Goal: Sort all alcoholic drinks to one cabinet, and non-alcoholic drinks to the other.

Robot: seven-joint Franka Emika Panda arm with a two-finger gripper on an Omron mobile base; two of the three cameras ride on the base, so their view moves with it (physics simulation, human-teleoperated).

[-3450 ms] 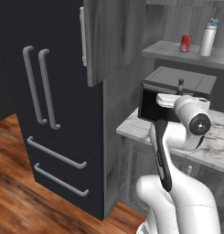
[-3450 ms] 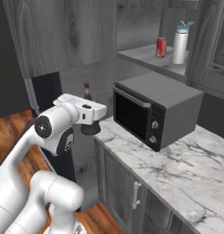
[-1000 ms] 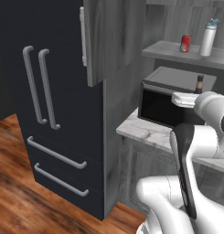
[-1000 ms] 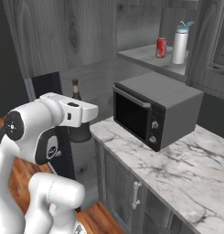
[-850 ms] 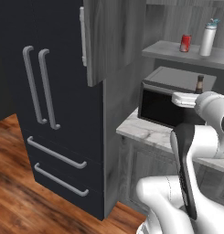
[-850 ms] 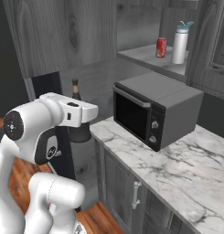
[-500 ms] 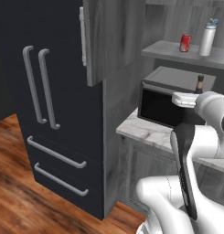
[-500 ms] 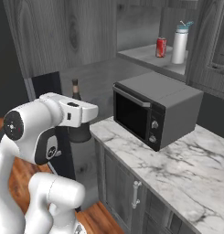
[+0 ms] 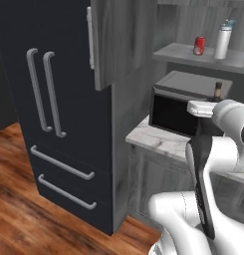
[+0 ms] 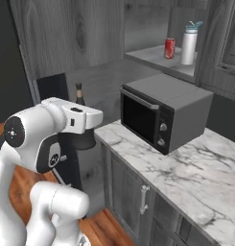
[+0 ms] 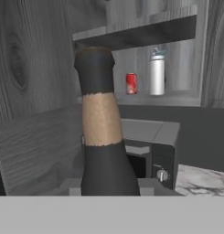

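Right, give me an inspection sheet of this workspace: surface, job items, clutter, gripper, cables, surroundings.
Surface: marble counter, bare beside the microwave.
Job's things: dark bottle held upright in the gripper, away from the shelf; red can and pale bottle with blue cap standing side by side on the open shelf above the microwave.
Clutter: nothing seen.
Gripper: gripper shut on the dark bottle, left of the counter's end.
Cables: nothing seen.
Surroundings: dark fridge, wood floor, grey cabinets under the counter.
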